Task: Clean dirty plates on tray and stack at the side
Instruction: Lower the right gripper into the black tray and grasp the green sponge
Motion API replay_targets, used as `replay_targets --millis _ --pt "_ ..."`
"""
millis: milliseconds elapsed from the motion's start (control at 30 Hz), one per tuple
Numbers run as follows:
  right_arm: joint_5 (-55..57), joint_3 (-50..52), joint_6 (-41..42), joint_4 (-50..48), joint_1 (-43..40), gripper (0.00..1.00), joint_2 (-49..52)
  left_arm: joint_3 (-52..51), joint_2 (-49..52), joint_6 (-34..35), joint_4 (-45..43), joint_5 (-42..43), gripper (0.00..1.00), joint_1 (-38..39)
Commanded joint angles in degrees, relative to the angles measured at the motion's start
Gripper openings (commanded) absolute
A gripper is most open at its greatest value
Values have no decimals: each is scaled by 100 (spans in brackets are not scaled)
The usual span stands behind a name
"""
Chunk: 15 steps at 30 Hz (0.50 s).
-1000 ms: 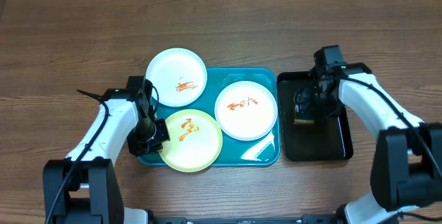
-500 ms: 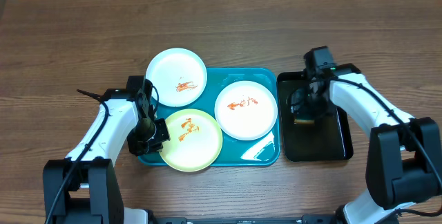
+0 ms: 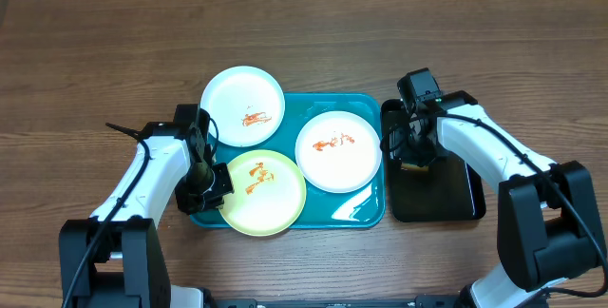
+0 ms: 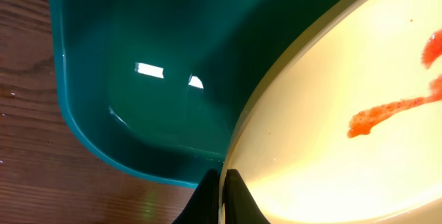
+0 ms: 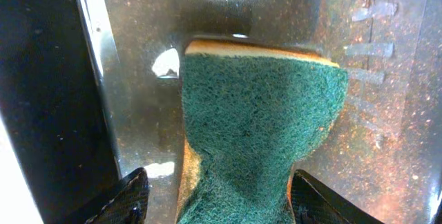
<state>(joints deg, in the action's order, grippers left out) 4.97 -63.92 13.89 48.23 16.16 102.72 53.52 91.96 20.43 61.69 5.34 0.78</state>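
The left end effector (image 4: 222,193) clamps the rim of the yellow plate (image 3: 264,192), apparently to steady it, while the right end effector (image 5: 224,200) is open around a green sponge (image 5: 262,106) for scrubbing.

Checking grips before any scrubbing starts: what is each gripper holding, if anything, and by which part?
The right gripper holds nothing yet; its open fingers straddle one end of the green sponge. The left gripper clamps the pale yellow plate at its rim.
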Motion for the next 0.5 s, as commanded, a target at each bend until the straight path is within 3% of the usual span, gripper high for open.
replay_targets --millis 0,267,467 --pt "101 59 254 -61 -15 66 -35 103 50 -114 -7 66 4 44" --pt "101 59 815 -61 -15 49 -35 103 50 -111 -2 66 4 44" --pt "101 66 1154 7 -15 47 -31 103 50 -114 -2 66 4 44"
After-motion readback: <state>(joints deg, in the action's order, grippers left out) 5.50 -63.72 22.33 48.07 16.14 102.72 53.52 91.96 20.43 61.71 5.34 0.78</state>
